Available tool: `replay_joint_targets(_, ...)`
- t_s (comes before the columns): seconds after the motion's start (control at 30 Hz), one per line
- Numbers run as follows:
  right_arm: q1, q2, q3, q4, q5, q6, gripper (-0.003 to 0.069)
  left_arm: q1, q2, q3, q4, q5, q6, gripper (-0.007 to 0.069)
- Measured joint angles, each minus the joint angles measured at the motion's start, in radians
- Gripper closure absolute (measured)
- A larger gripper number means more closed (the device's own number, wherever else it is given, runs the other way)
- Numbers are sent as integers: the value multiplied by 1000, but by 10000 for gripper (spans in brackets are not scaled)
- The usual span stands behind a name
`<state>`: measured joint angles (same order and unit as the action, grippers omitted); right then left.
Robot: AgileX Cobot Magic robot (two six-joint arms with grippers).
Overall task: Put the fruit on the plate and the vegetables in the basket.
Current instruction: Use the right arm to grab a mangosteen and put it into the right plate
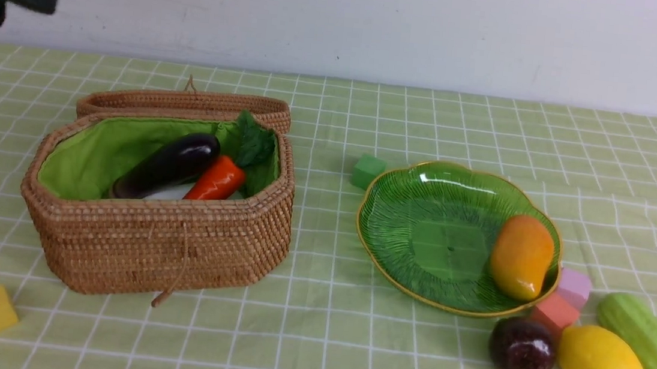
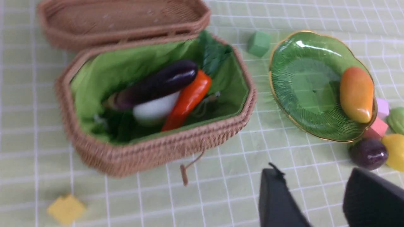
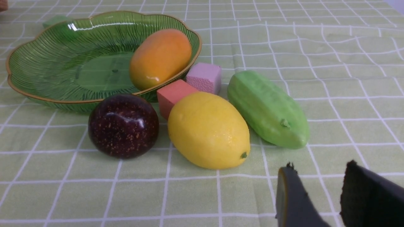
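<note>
The left gripper [image 2: 312,171] and right gripper [image 3: 318,167] hung parted, holding nothing. The mango [image 1: 521,256] lay on the plate [image 1: 422,217], while the purple ball [image 1: 522,349], lemon [image 1: 601,366] and gourd [image 1: 648,342] sat near the table [image 1: 319,340]'s front right corner. The eggplant [image 1: 168,163], carrot [image 1: 217,178] and radish [image 1: 168,193] lay in the basket [image 1: 177,248] toward the left edge.

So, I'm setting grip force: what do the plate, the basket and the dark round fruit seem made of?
The plate looks like glossy green glass: translucent, ribbed, with glare. The basket is matte woven wicker, with its coils visible. The dark round fruit is likely hard plastic: shiny highlight, speckled.
</note>
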<state>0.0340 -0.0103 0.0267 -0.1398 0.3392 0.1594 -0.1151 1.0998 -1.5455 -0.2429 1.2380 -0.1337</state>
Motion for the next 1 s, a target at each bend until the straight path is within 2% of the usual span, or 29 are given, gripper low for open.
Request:
replay_joint_targets(0.17,0,0,0,0,0,0,417,0,-233,255,10,0,-35,517)
replay_joint_targets(0.3,0,0,0,0,0,0,417,0,-373,432,9,0,-36,589)
replay_joint_targets(0.37,0,0,0,0,0,0,417,0,-489,584,43,0,-42,634)
replay_joint_targets(0.53,0,0,0,0,0,0,417,0,-666,759,60,0,-128,638)
replay_joint_targets(0.67,0,0,0,0,0,0,417,0,-745,813,41,0,-190,638)
replay_joint_targets(1.0,0,0,0,0,0,0,417,0,-768,825,57,0,-205,638)
